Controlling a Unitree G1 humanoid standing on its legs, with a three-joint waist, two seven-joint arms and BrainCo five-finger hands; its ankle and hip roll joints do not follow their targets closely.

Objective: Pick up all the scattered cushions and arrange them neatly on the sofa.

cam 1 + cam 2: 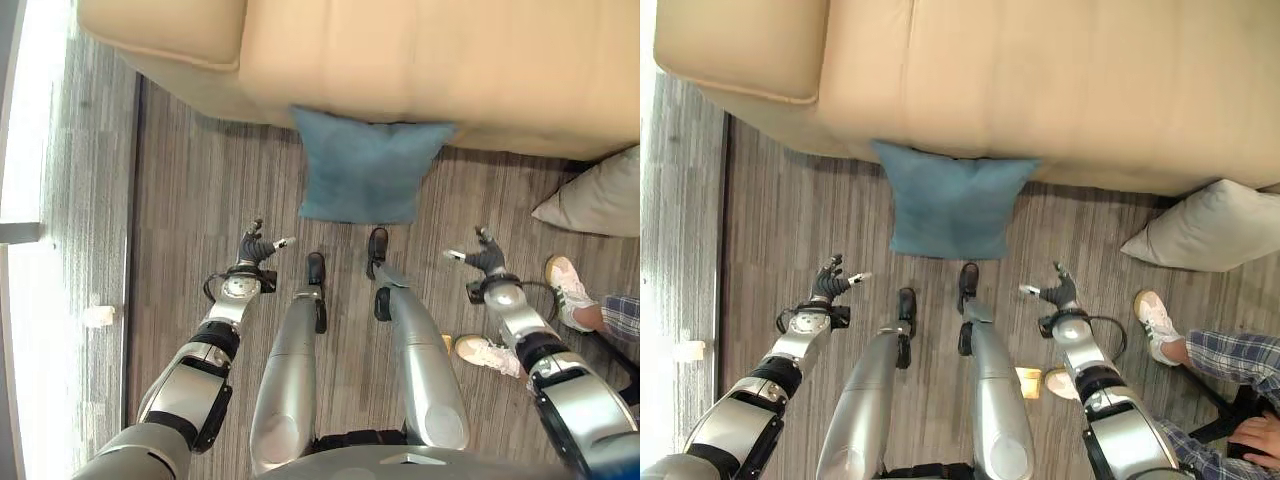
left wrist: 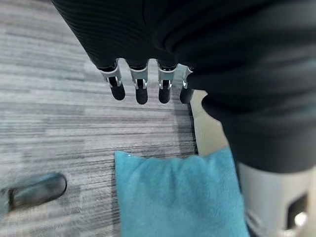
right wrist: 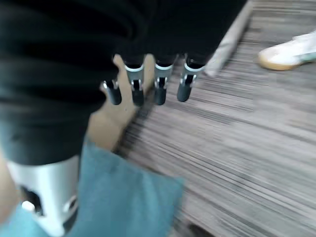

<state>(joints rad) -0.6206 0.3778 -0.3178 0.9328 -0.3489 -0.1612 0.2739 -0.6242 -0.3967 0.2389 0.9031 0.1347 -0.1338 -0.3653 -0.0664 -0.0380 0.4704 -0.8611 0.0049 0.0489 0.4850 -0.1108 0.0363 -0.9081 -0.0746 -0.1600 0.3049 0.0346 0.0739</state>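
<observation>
Blue cushion [image 1: 365,165] on floor, leaning against sofa [image 1: 420,60] front; grey cushion [image 1: 1215,228] right (by person's shoe [image 1: 1155,315]). Left hand [image 1: 255,247], right hand [image 1: 485,257] fingers relaxed, holding nothing.

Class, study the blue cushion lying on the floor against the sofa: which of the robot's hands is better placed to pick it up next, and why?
Neither clearly. The left hand and right hand both hang open and empty, flanking the blue cushion; the left looks marginally nearer, so a two-handed lift seems likeliest.

Matt cloth cushion [image 1: 365,165] (velvety, perhaps)
</observation>
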